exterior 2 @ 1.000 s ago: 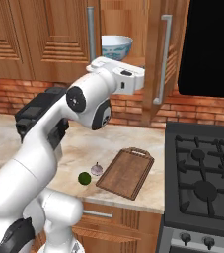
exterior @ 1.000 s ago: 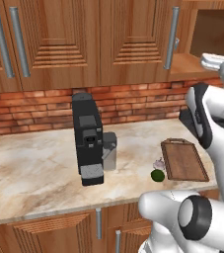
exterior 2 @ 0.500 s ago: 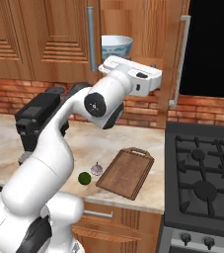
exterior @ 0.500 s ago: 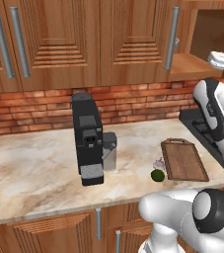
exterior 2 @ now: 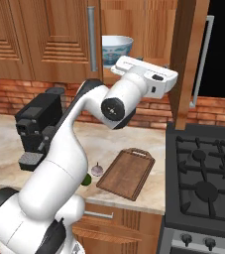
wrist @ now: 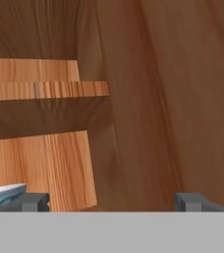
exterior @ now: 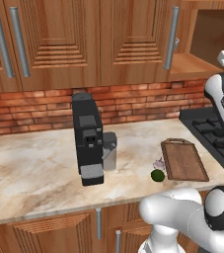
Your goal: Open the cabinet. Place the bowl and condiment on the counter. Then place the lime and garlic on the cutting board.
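1. Cabinet (exterior 2: 183,54), upper right of the right base view: door swung open, rigid.
2. Bowl (exterior 2: 116,48), on its shelf, upper centre: likely ceramic, slick, fragile; I'd pinch the rim.
3. My pincer (wrist: 112,201): tips wide apart, empty.

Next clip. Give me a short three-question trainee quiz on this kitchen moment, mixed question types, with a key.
1. True or false: the bowl sits on the counter.
2. The lime lies: A) on the cutting board; B) on the counter beside it; C) on the stove.
3. Fill in: the claw is ____.

Key: 1. False, it is inside the opened cabinet. 2. B, next to the garlic. 3. open.
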